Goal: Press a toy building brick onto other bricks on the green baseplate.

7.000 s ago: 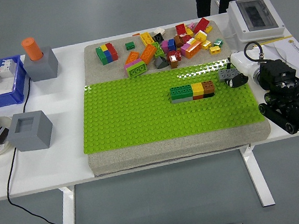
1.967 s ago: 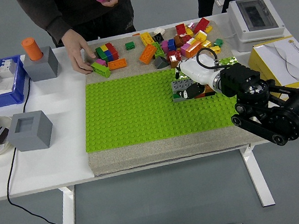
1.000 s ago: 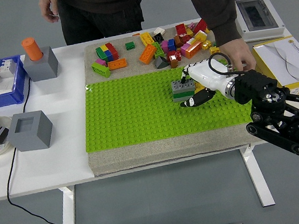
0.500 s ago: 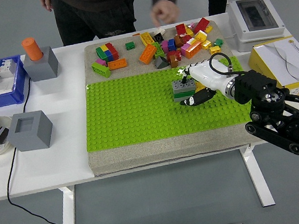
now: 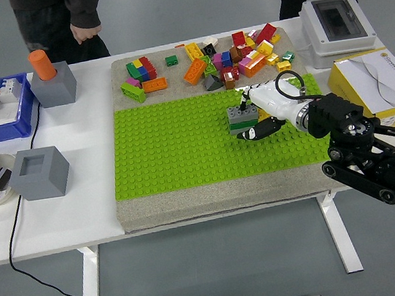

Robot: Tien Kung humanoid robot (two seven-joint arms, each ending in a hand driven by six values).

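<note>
- Pressing stage shown: the right hand (image 5: 257,114) was seen resting against the grey brick (image 5: 241,113), which sat on top of the row of bricks (image 5: 244,126) on the green baseplate (image 5: 175,147), right of its centre.
- The white fingers (image 5: 267,95) were laid over the brick's right side with a dark fingertip curled low at its front; whether the brick was truly clamped or only pushed could not be told.
- The left hand was not in view.
- The grey brick was judged light, rigid and smooth-sided, unlikely to deform or break; slipping sideways under an off-centre push was judged the main risk.
- Hold was judged best taken on the two long side walls, with force applied squarely down on the studded top.
- The baseplate lay on a beige mat (image 5: 212,201) on the white worktop (image 5: 66,210), which was judged to give slightly under pressure.
- Loose spare bricks (image 5: 229,55) lay beyond the baseplate's far edge; a person (image 5: 54,21) stood at the far left, hands off the worktop.
</note>
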